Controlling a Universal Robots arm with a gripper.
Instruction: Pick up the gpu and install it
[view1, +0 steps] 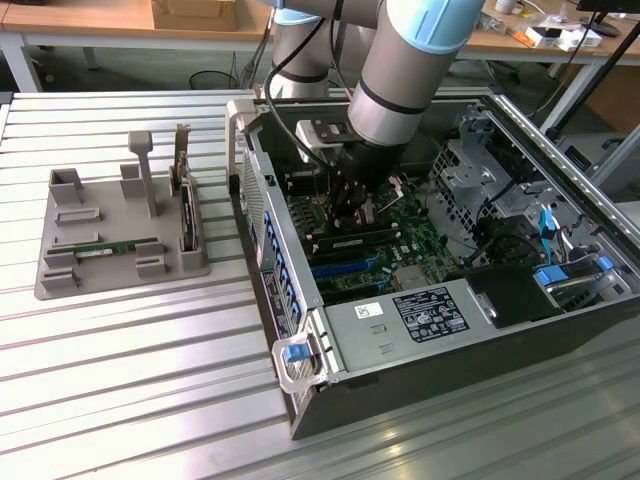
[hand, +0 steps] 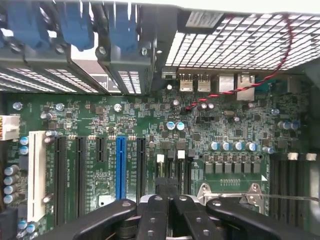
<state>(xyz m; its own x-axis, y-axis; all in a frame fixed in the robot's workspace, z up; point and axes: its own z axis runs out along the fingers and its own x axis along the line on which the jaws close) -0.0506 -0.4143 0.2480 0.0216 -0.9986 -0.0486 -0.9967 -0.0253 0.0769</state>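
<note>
The gripper (view1: 352, 200) is seen lowered inside the open computer case (view1: 300, 400), just above the motherboard (view1: 400, 235); its fingers (hand: 155, 220) are clenched together and nothing is seen held between them. The gpu (view1: 118, 246), a dark card with a metal bracket, is found standing upright in the grey parts holder (view1: 60, 275) on the ribbed table (view1: 120, 400), towards the table's edge at the exterior view's left, well apart from the gripper. The pick is therefore judged not yet done.

In the wrist view the fingers are seen over the board near a blue expansion slot (hand: 120, 167), with black slots beside it. For the pick to be done well, the card would best be taken by its long edges, squarely and near its middle, so that it is lifted level out of its cradle and not twisted.

In the holder a thin green memory module is also kept, lying flat. Within the case, a memory module (view1: 352, 240) is seated, and a labelled power supply (view1: 435, 315) and a drive cage (view1: 470, 170) are housed.
</note>
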